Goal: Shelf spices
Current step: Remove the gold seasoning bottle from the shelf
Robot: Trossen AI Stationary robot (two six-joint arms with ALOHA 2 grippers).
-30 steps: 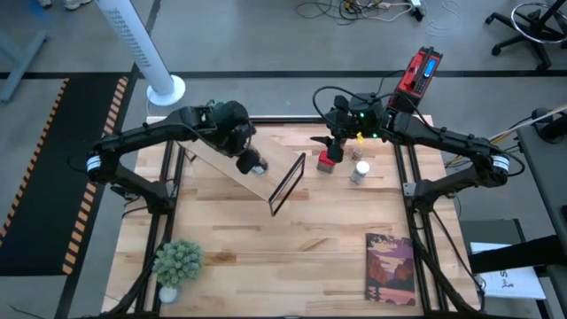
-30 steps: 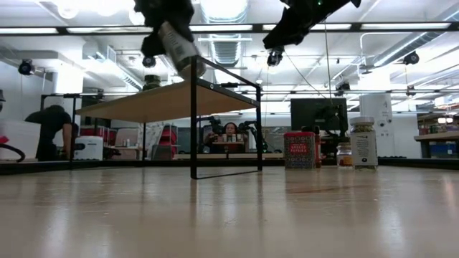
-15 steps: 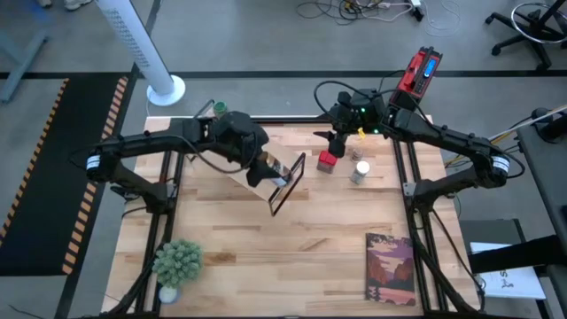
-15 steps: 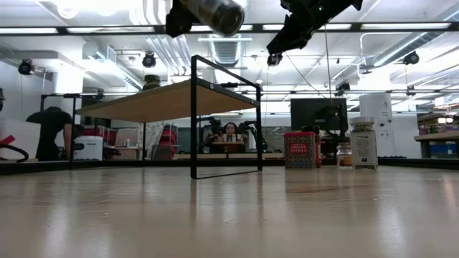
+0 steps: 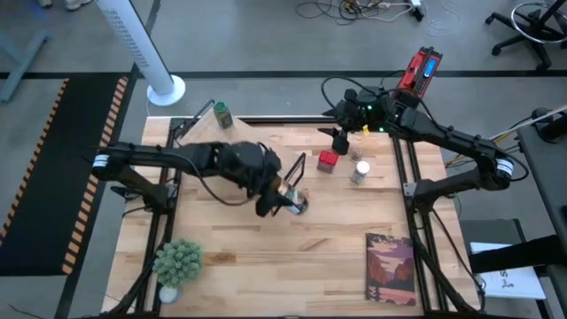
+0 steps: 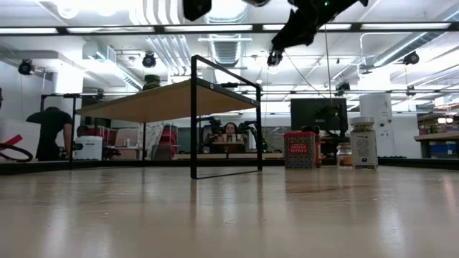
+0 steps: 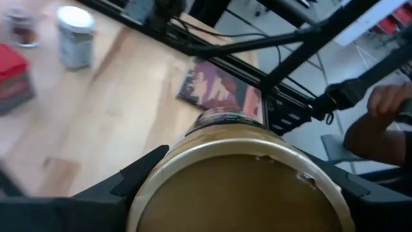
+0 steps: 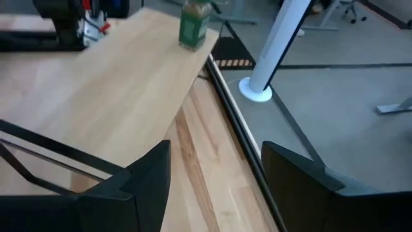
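**Left arm carrying jar off the shelf end; right arm empty**

- Left gripper is clamped on a small jar, fingers on its sides, tan/gold base toward the wrist camera. It hangs above the worktop just past the black-frame end of the shelf, not over the plank.
- Right gripper hovers near the far edge, fingers apart, nothing between them.
- Green-lidded jar already stands on the shelf's far end.
- Unshelved on the worktop: red tin, white-lidded jar, and a small dark jar behind it.
- Handling, my read: jars are rigid, light, smooth-sided, likely glass or hard plastic, so slippery and prone to twist in a two-finger pinch. Grab mid-body across the diameter, not the lid. The tin's flat faces should grip easier.
- Contents: white-lidded jar shows pale fill through its wall; can't tell for the others. All lids on.
- Plank is level, but a jar set down crooked may tip.
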